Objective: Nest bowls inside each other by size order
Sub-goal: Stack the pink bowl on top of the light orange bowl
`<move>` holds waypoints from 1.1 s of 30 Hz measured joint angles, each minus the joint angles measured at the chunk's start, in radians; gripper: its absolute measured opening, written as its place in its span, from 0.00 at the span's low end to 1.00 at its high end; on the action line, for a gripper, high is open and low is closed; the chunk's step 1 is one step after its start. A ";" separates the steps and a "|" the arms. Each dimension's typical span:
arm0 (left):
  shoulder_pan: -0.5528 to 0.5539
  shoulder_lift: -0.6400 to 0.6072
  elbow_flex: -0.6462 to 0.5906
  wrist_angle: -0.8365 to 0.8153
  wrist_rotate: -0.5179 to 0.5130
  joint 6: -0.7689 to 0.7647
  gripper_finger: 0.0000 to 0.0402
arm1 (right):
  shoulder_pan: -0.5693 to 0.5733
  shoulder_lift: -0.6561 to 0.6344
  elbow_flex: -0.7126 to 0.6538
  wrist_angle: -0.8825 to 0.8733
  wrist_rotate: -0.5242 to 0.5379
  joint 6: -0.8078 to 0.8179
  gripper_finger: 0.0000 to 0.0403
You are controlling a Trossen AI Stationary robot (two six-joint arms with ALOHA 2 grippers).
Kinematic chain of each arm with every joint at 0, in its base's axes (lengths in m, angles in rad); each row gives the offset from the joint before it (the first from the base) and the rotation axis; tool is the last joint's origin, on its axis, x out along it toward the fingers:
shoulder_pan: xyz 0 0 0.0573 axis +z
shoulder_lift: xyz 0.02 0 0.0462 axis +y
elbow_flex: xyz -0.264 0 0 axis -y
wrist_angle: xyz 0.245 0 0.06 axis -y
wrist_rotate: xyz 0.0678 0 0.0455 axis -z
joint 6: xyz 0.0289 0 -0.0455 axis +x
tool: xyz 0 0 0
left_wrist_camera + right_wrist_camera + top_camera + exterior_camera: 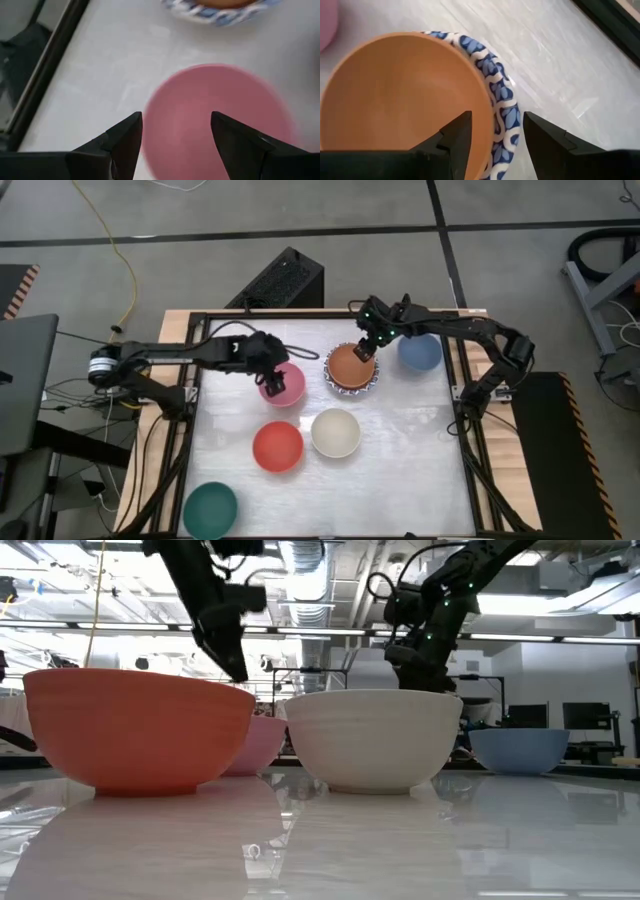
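On the pale, glossy desk [400, 480], the largest piece, a wide white bowl with a blue-patterned rim [372, 385], sits at about twelve o'clock and already carries a plain orange bowl [350, 365] nested inside it. Around it stand a plain blue bowl [420, 352] at one o'clock, a plain pink bowl [288, 385] at eleven o'clock, a red bowl [277, 446] and a cream bowl [335, 432] near the centre, and a dark green bowl [211, 509] at seven o'clock, all separate. The right gripper [492, 132] hangs over the orange bowl's edge with its fingers apart, one inside and one outside the wall, holding nothing. The left gripper [176, 135] hovers over the pink bowl, fingers likewise spread and empty. The step in hand looks like picking up the pink bowl to add to the stack. That probably calls for the left gripper to drop onto the pink rim and close, while the right gripper withdraws.
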 joint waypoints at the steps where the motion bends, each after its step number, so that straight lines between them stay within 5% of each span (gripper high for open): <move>1: 0.018 0.014 0.000 0.000 0.001 0.008 0.56 | 0.003 -0.007 0.000 -0.003 0.000 -0.004 0.49; 19: 0.230 0.207 0.000 -0.009 0.228 0.135 0.56 | 0.067 -0.063 0.000 -0.035 0.002 -0.023 0.49; 24: 0.230 0.256 0.000 -0.011 0.212 0.130 0.54 | 0.067 -0.063 0.000 -0.034 0.002 -0.025 0.49; 28: 0.230 0.267 0.000 -0.015 0.207 0.125 0.44 | 0.067 -0.063 0.000 -0.034 0.001 -0.025 0.49; 33: 0.231 0.260 0.000 -0.021 0.202 0.110 0.18 | 0.067 -0.063 0.000 -0.034 0.001 -0.025 0.49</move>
